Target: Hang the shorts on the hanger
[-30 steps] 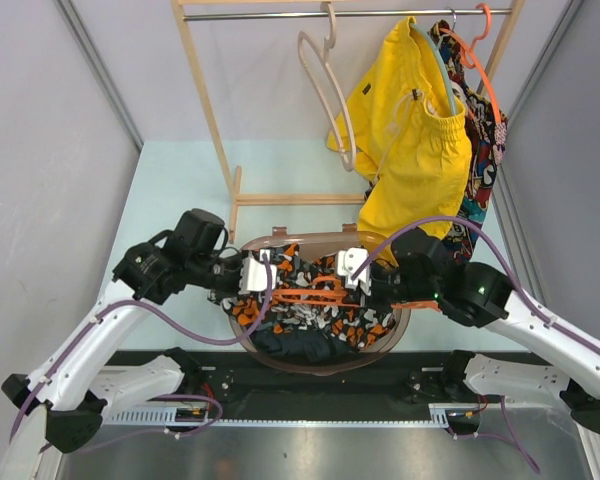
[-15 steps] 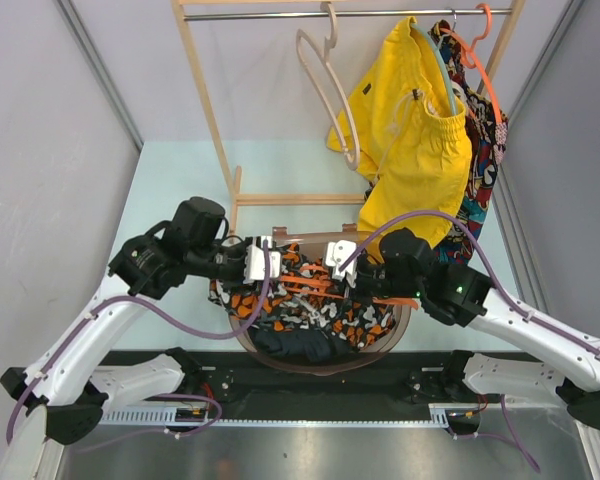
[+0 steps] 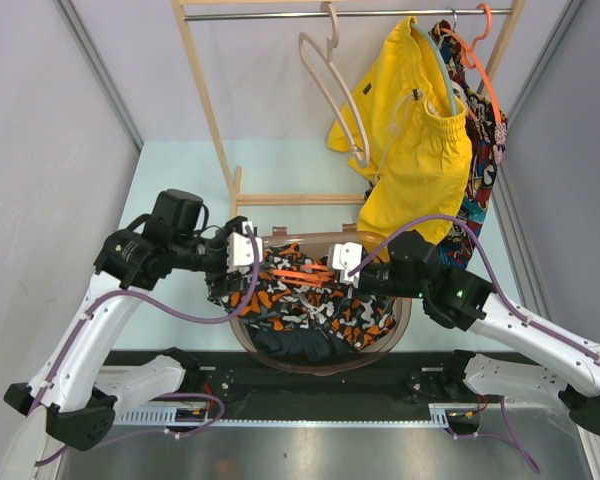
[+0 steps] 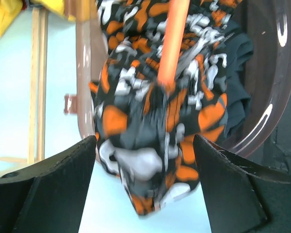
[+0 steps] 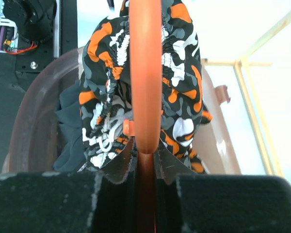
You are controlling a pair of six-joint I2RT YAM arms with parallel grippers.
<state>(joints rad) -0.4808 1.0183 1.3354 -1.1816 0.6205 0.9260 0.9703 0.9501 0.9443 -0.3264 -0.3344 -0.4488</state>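
Observation:
The camouflage-print shorts [image 3: 298, 300] lie beneath the thin orange hanger [image 3: 305, 272] above the brown basket [image 3: 398, 330]. My right gripper [image 3: 346, 262] is shut on the hanger's end. In the right wrist view the hanger [image 5: 145, 73] runs straight out from the shut right gripper [image 5: 146, 158], with the shorts [image 5: 184, 97] showing on both sides. My left gripper [image 3: 248, 250] stands open just left of the shorts. In the left wrist view the shorts' lower edge [image 4: 145, 145] hangs between the spread fingers [image 4: 48, 189] without touching them, and the hanger [image 4: 173, 39] shows above.
A dark garment [image 3: 300, 345] lies in the basket under the shorts. Behind, a wooden rack [image 3: 205, 100] carries a beige hanger [image 3: 330, 80], yellow shorts [image 3: 415, 140] and a patterned garment [image 3: 485, 125] on an orange hanger.
My left gripper has opened, let go of the shorts and drawn back to the left. The right gripper has carried the hanger with the shorts a little to the left.

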